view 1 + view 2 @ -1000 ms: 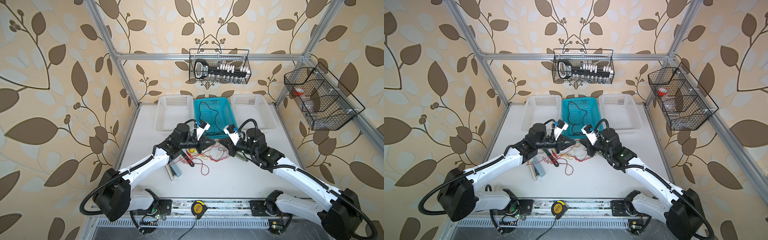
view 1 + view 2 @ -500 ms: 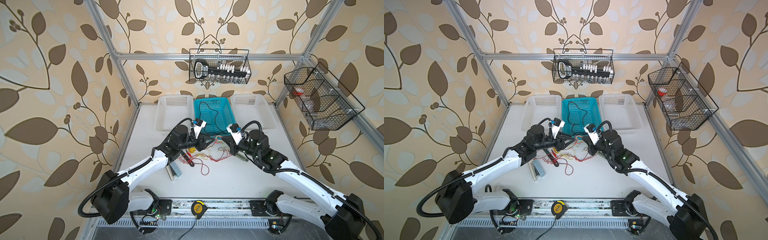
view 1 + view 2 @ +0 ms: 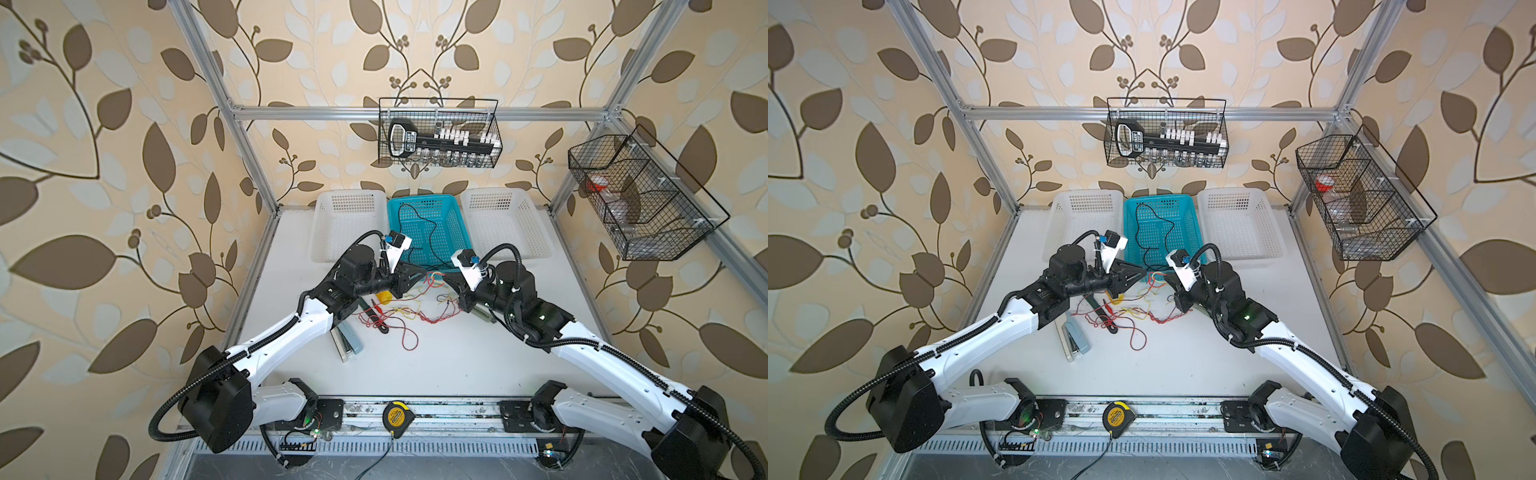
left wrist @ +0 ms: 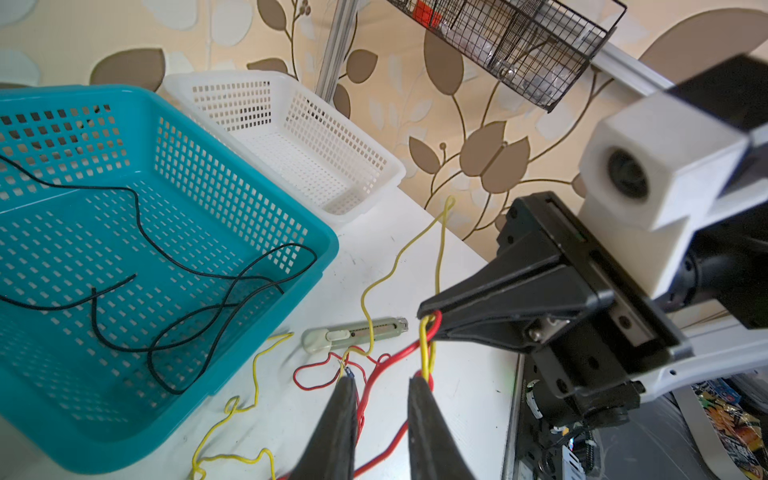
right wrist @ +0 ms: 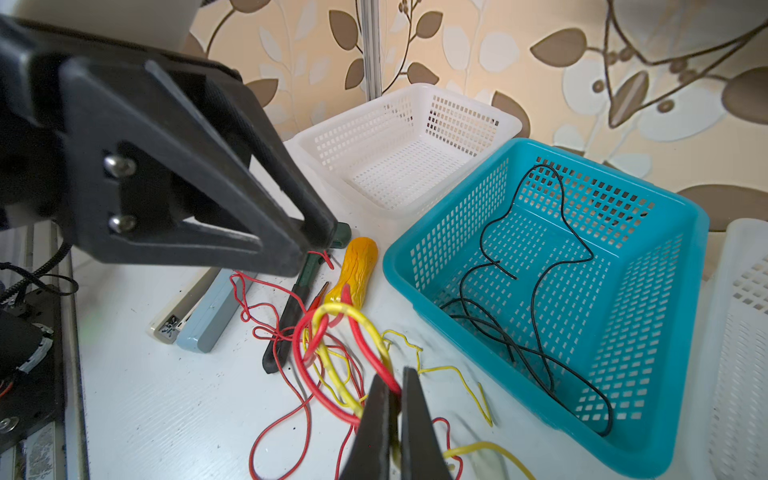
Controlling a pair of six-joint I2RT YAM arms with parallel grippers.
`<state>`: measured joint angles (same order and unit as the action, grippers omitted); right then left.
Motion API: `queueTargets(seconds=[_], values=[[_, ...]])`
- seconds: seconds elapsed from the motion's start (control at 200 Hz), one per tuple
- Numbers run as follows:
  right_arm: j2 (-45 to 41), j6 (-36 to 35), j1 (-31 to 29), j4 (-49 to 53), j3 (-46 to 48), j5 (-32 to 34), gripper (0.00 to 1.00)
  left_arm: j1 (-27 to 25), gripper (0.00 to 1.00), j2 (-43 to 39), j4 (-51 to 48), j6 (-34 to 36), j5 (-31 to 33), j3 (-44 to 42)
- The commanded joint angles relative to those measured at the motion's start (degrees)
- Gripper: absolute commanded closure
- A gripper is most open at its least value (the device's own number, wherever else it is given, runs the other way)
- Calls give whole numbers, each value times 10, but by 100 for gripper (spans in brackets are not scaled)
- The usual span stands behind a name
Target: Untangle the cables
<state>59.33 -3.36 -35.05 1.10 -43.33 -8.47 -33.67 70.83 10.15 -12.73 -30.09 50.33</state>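
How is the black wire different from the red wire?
The black wire lies loose inside the blue basket. The red wire lies out on the table, tangled with yellow wire. No hand touches the black wire, but the right hand pinches a loop of the red wire. Both are thin and bendy.

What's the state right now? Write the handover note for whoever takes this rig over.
Left gripper: jaws apart, tips beside the strands, nothing visibly clamped.
Right gripper: shut on a loop of the red and yellow cables, held above the white table.
Done: black cable lies in the teal basket, free of the tangle.
To do: red and yellow are knotted together on the table; separate them.
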Motion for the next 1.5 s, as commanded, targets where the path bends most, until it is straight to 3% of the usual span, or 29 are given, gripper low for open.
queueTargets(seconds=[0.0, 0.23, 0.545, 1.1, 1.2, 1.349, 1.499], values=[[3, -18, -7, 6, 3, 11, 100, 4, 76, -8, 19, -21, -34, 24], [4, -17, -12, 3, 0, 12, 100, 3, 81, 34, 47, -79, -92, 35], [4, -17, -15, 1, -1, 14, 100, -4, 93, 51, 49, -87, -92, 33], [2, -13, -16, -11, -3, 28, 100, -17, 92, 85, 20, -65, -115, 43], [0, -11, -15, -11, -1, 27, 100, -19, 100, 86, 17, -61, -101, 41], [0, -8, -16, -10, -2, 26, 100, -20, 100, 77, 27, -60, -58, 29], [-4, -1, -17, 2, -1, 9, 99, -21, 100, 52, 25, -66, 35, 13]])
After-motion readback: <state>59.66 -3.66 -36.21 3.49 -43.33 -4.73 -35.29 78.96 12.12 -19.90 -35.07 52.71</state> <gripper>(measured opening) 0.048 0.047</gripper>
